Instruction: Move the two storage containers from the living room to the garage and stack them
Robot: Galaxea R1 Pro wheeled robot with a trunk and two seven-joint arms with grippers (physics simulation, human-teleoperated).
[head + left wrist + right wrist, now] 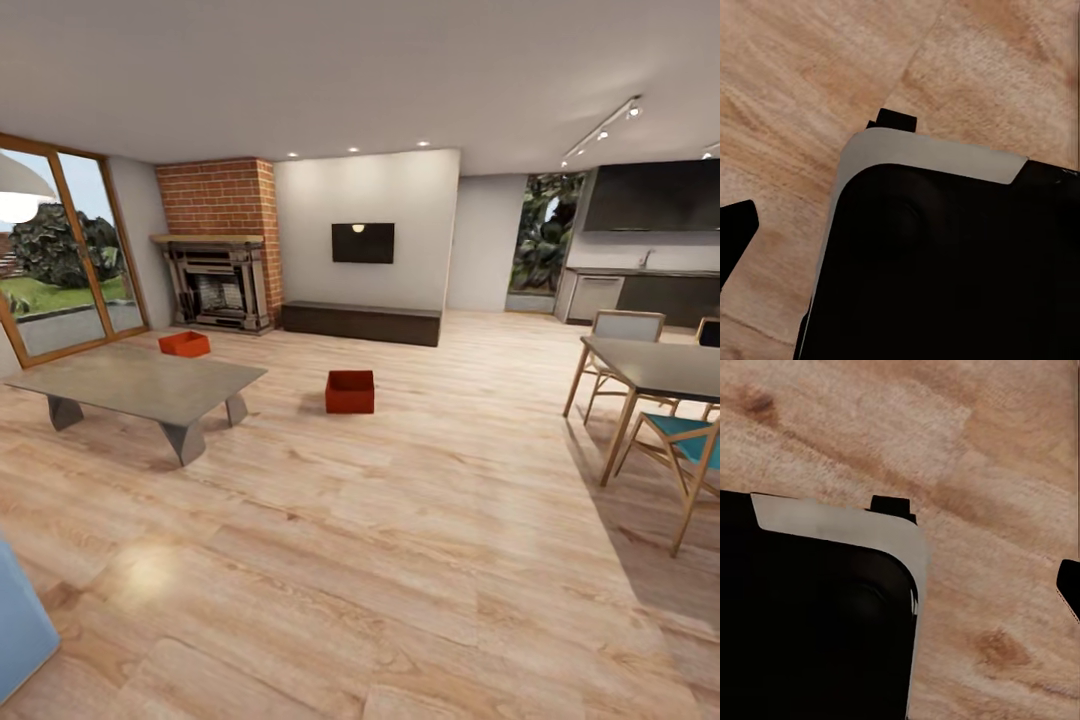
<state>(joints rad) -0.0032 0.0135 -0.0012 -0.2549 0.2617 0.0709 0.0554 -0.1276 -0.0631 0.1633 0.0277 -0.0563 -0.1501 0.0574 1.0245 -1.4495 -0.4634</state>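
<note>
Grippers down over plank floor [400,560], holding nothing I can see; gap btwn fingers can't tell.
Nearer storage container [350,391] on floor past low table [140,385], 2nd container [185,344] by fireplace [218,285]. Prob light, stiff, smooth-walled; I'd pinch opposite rims w/ both hands.

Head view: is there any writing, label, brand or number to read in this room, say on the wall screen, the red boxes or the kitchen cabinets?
None can be read.
Wall screen: black, with a small light spot, no text.
Two red boxes: plain walls, no label.
Kitchen cabinets: no lettering visible; small detail is too blurred to tell.
Wrist views: wood floor and dark robot parts, no markings.
</note>
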